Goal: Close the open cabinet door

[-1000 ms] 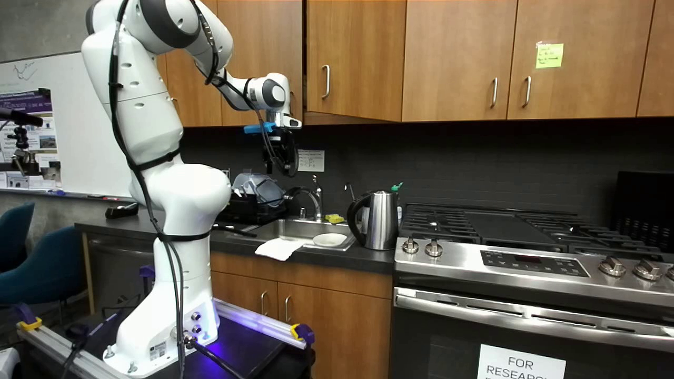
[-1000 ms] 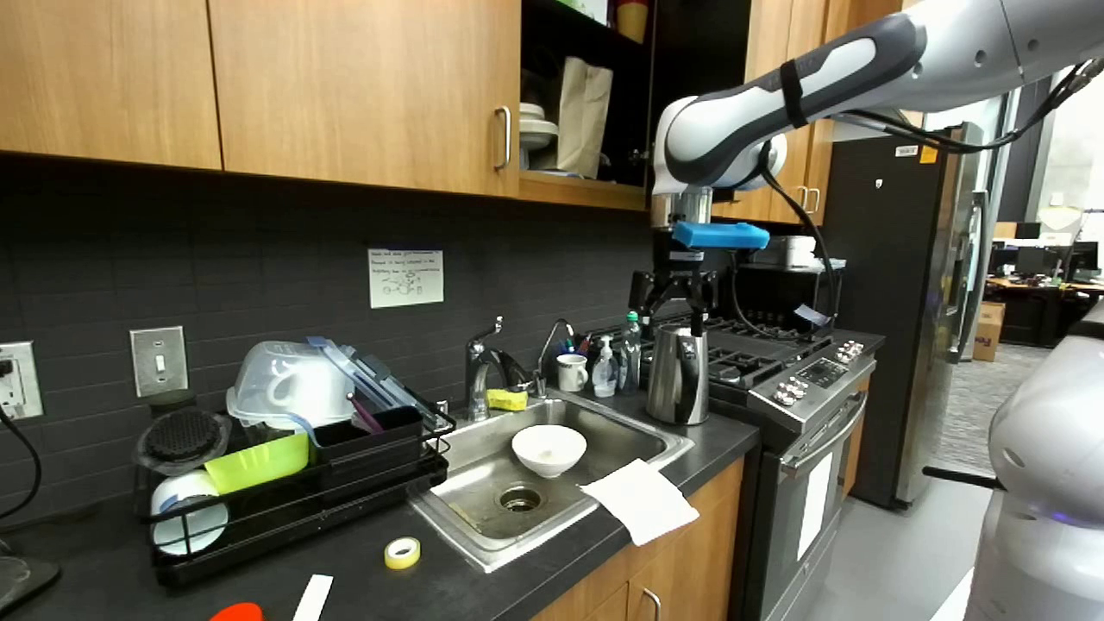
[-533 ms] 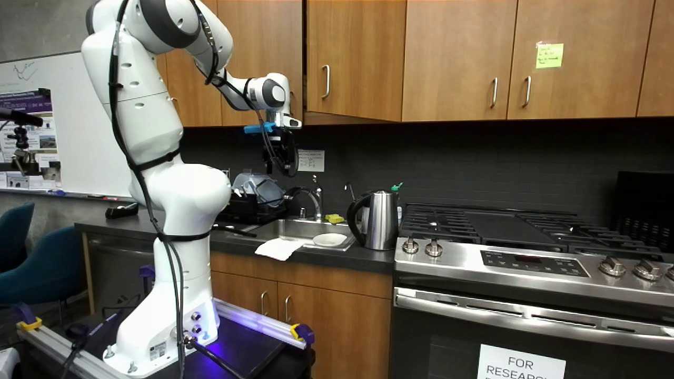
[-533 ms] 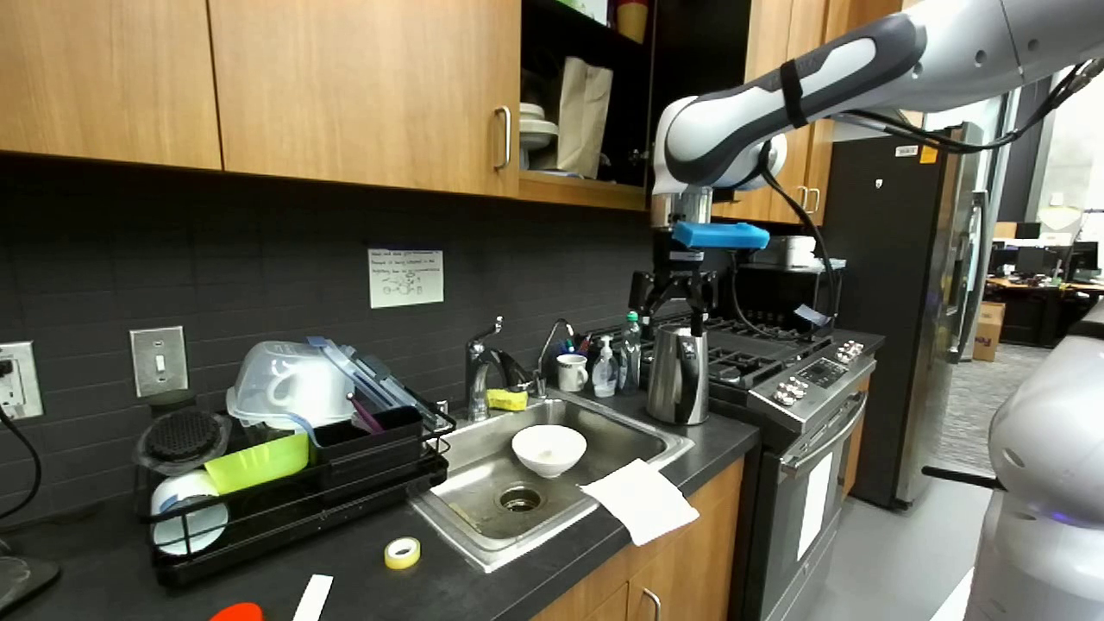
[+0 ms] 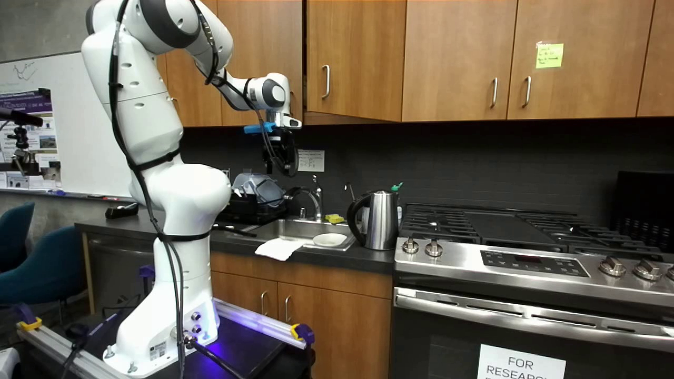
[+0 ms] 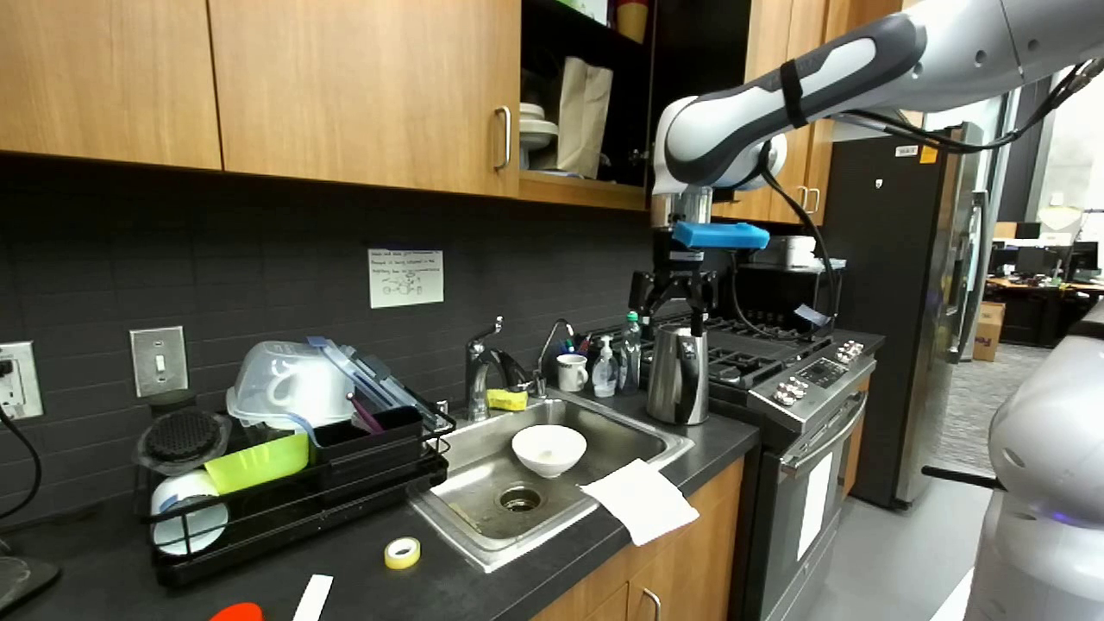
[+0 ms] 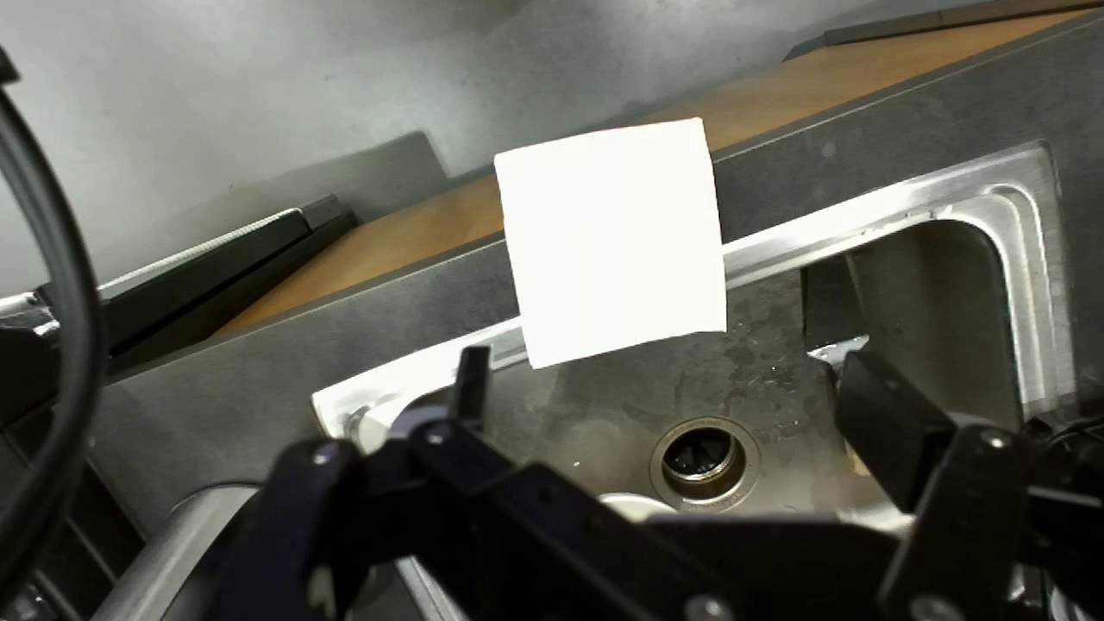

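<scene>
Brown wood made the long row of upper cabinets (image 5: 458, 58), hung high, I supposed, to give working space on the counter (image 6: 431, 586) below them. In front of them stood my white arm (image 5: 192, 192); its black cables (image 5: 114, 100) were strapped close to it, probably so that they would not catch in a wide movement. Within the row, with closed doors (image 5: 263, 31) on both sides, was the open cabinet door (image 5: 358, 58), swung outward, so that the cabinet interior (image 6: 552, 43) showed in an exterior view. I did not touch it; I judged that it rested so by itself. Below, the steel sink (image 6: 483, 483) was set into the counter. The kettle (image 5: 383, 221) stood upright just beside it, likely because water was near. My gripper (image 6: 672, 326) hung above the sink, pointing downward and lower than the door. Its fingers (image 7: 893, 431) stood well apart with nothing between them; I took this for readiness, because such a door asked, in my judgement, for a push and not for a grasp. The white sheet (image 7: 614, 246), paper or cloth I could not tell, lay across the sink's rim and over the counter's front edge, perhaps to catch drips. The white bowl (image 6: 549, 448) sat in the sink, I guessed for washing. The slim silver handle (image 5: 326, 81) stood vertical near the door's free edge, where a push should have the most effect. The yellow sponge (image 6: 506, 399) lay at the back of the sink, handy for dishes.
</scene>
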Robot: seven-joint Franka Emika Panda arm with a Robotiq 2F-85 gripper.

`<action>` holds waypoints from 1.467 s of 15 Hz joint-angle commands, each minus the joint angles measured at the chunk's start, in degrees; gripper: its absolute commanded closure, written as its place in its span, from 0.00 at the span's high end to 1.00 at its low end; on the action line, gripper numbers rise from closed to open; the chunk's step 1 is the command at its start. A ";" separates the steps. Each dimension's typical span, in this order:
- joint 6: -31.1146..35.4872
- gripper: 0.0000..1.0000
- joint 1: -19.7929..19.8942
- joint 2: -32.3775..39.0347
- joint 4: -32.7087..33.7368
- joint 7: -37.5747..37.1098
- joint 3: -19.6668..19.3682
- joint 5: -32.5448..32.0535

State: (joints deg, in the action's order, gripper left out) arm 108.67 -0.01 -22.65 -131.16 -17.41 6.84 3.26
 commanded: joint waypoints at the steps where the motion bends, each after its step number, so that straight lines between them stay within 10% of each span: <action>1: -0.14 1.00 -0.37 0.04 0.12 -0.11 -0.34 -0.14; 22: 5.40 1.00 -3.08 -3.42 -11.48 -4.14 3.20 -1.90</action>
State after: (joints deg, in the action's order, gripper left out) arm 113.45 -2.43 -22.92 -139.23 -18.88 8.87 1.61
